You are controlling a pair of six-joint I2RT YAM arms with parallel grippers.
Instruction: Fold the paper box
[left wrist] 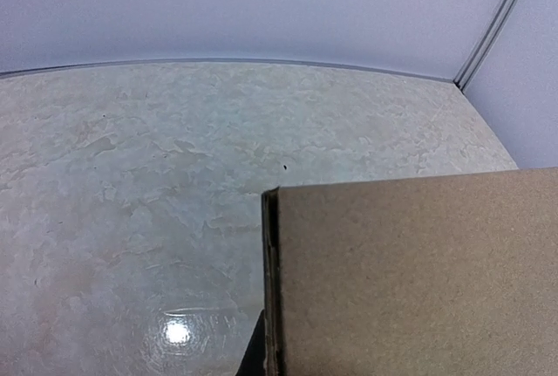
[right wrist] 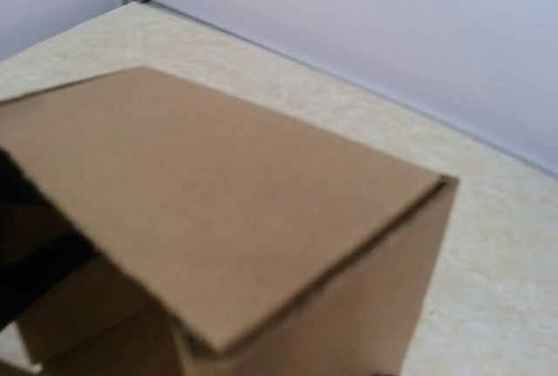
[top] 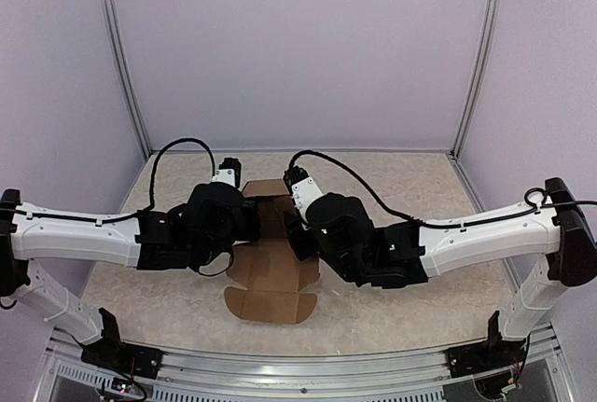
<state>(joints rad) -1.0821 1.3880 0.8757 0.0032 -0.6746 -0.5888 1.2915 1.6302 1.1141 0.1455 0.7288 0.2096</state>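
Observation:
The paper box [top: 270, 285] is a brown cardboard sheet lying mid-table, its near flaps flat and its far part folded up between the two arms. My left gripper [top: 250, 217] is at the raised left wall and shut on it. In the left wrist view, the doubled cardboard edge [left wrist: 272, 289] runs straight up from the jaws, with one dark fingertip [left wrist: 251, 358] beside it. My right gripper [top: 297, 230] presses at the box's right side. In the right wrist view, a cardboard panel [right wrist: 227, 210] leans over a box wall [right wrist: 384, 297], with the dark fingers below it at the left edge.
The beige marbled tabletop [top: 410, 197] is enclosed by pale lilac walls with metal corner posts [top: 471, 57]. An aluminium rail [top: 298, 365] with both arm bases runs along the near edge. Black cables [top: 177, 145] loop over each wrist.

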